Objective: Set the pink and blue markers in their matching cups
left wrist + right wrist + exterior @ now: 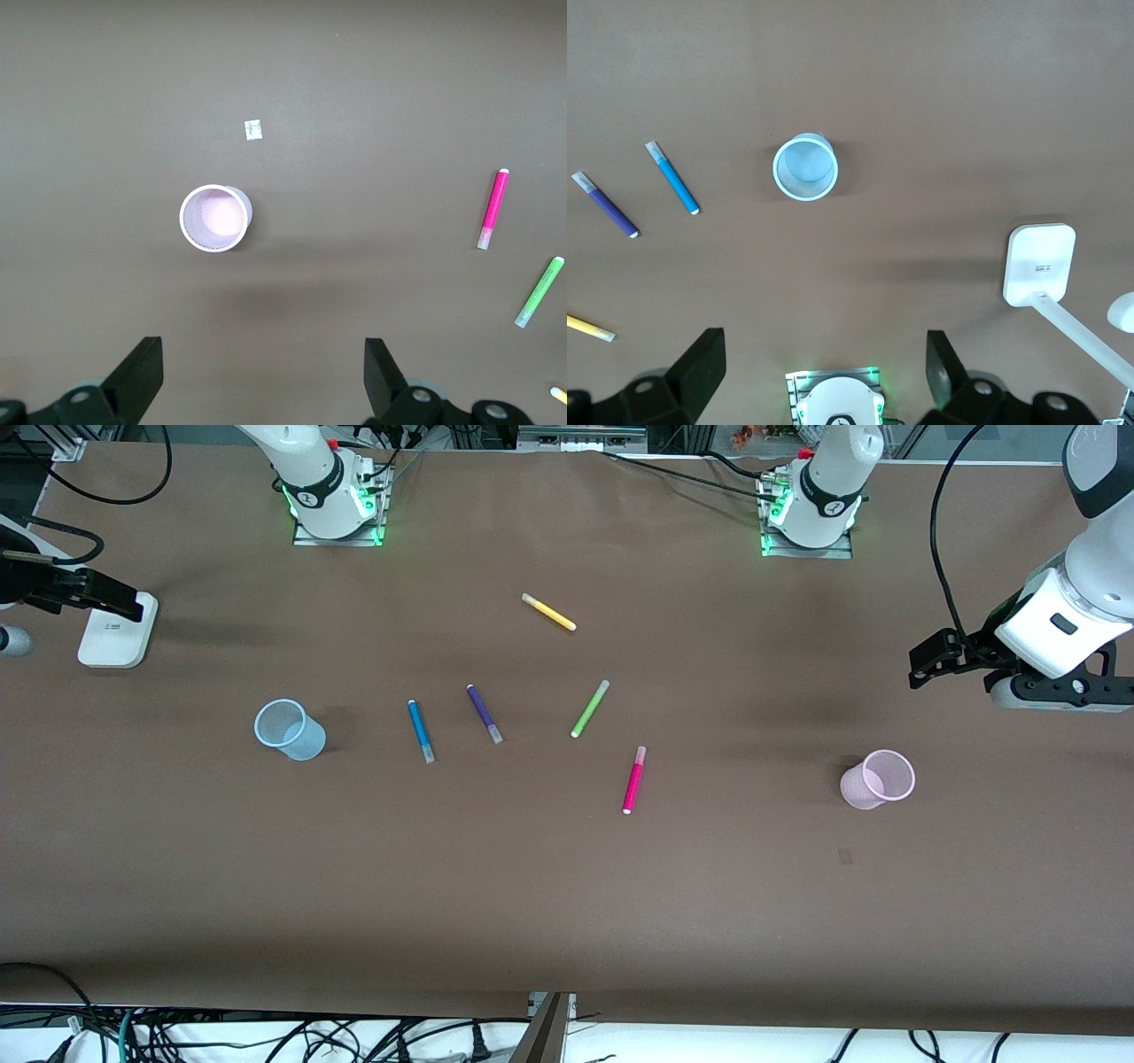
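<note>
The pale blue cup (290, 729) stands upright toward the right arm's end of the table, and the pale pink cup (877, 779) toward the left arm's end. The blue marker (421, 731) and the pink marker (633, 780) lie flat between them, the blue one nearer the blue cup. My left gripper (920, 666) hangs open and empty above the table beside the pink cup (215, 219); the pink marker (493, 209) also shows there. My right gripper (124, 602) hangs open and empty at the right arm's end; its wrist view shows the blue cup (805, 167) and blue marker (672, 177).
A dark purple pen (484, 713), a lime green pen (590, 708) and a yellow pen (549, 612) lie among the markers. A white flat device (115, 633) sits under my right gripper. A small scrap (845, 856) lies near the pink cup. Cables hang at the front edge.
</note>
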Motion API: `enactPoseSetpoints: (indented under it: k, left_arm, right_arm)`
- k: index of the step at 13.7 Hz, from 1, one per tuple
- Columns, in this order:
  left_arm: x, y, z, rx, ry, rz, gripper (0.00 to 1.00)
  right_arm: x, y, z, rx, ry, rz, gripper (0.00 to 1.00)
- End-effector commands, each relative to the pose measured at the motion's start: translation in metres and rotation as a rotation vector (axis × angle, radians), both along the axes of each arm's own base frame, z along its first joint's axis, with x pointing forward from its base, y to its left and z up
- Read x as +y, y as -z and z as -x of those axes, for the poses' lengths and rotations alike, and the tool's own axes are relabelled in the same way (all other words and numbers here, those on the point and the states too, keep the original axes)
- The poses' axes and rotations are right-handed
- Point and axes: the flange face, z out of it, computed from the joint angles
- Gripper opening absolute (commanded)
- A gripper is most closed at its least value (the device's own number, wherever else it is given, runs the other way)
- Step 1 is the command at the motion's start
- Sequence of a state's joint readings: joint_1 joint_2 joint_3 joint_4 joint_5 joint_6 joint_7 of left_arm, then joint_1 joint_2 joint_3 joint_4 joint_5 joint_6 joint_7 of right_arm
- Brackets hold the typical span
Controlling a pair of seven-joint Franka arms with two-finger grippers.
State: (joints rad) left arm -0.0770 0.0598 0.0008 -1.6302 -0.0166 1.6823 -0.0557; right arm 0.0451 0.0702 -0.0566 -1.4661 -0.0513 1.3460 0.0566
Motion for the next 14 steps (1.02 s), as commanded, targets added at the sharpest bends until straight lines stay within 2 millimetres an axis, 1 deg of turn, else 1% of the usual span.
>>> enactPoseSetpoints:
  k: [1,6,7,9,11,13,14]
  left_arm:
    - [0.0,-0.002,0.006,-0.004,0.017,0.007,1.0]
    - [-0.002,-0.003,0.007,-0.003,0.02,0.007,1.0]
    - [-0.002,-0.003,0.007,-0.003,0.02,0.007,1.0]
    - [-0.005,-0.004,0.007,-0.004,0.023,0.007,1.0]
    - [-0.007,-0.003,0.007,-0.003,0.023,0.007,1.0]
    - [-0.008,-0.002,0.008,0.002,0.023,0.006,1.0]
    - [-0.013,-0.002,0.008,0.002,0.031,0.007,1.0]
  right_arm:
    - [-0.002,-0.006,0.0,0.004,-0.015,0.008,1.0]
    - [-0.006,-0.004,-0.001,0.004,-0.01,0.0,1.0]
    - [-0.005,0.002,-0.005,0.015,-0.011,0.001,1.0]
    - [0.002,0.005,-0.006,0.014,0.0,0.0,1.0]
    - [0.017,0.026,-0.017,0.047,-0.026,0.002,1.0]
    - [0.038,0.046,-0.028,0.061,-0.064,0.003,1.0]
    - [0.05,0.061,-0.036,0.07,-0.085,0.003,1.0]
